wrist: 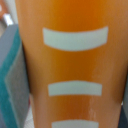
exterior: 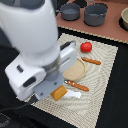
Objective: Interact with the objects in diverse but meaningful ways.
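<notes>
In the exterior view my arm fills the left side and hides the gripper's fingers. An orange slab (exterior: 59, 93) sticks out from under the wrist, held above the woven mat (exterior: 102, 82). In the wrist view an orange surface with white stripes (wrist: 75, 65) fills the frame at very close range. A red tomato (exterior: 86, 47) lies at the mat's far side. One brown sausage stick (exterior: 91, 61) lies near it and another (exterior: 76, 85) lies next to the slab. A small white oblong piece (exterior: 75, 95) lies beside the slab. The frames show that the gripper holds the slab.
A tan round disc (exterior: 75, 70) lies mid-mat. Two grey pots (exterior: 70, 11) (exterior: 95, 14) stand on the brown counter behind, with a bowl (exterior: 124, 19) at the exterior view's right edge. A grey-teal shape (wrist: 10, 75) sits at the wrist view's edge.
</notes>
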Motion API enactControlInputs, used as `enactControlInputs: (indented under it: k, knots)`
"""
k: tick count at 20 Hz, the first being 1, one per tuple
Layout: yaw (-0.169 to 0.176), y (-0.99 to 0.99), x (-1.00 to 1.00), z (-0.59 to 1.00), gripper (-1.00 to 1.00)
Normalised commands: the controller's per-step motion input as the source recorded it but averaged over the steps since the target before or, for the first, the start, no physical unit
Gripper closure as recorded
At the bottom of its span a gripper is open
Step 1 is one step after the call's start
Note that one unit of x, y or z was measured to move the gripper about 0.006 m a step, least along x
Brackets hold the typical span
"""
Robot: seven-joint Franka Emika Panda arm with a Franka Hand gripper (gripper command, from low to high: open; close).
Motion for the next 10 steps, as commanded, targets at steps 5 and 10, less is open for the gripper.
enactControlInputs:
  k: [5,10]
  knots:
    - [0.0,0.72,0.67,0.58,1.0]
    - [0.0,0.65,0.7,0.3,1.0]
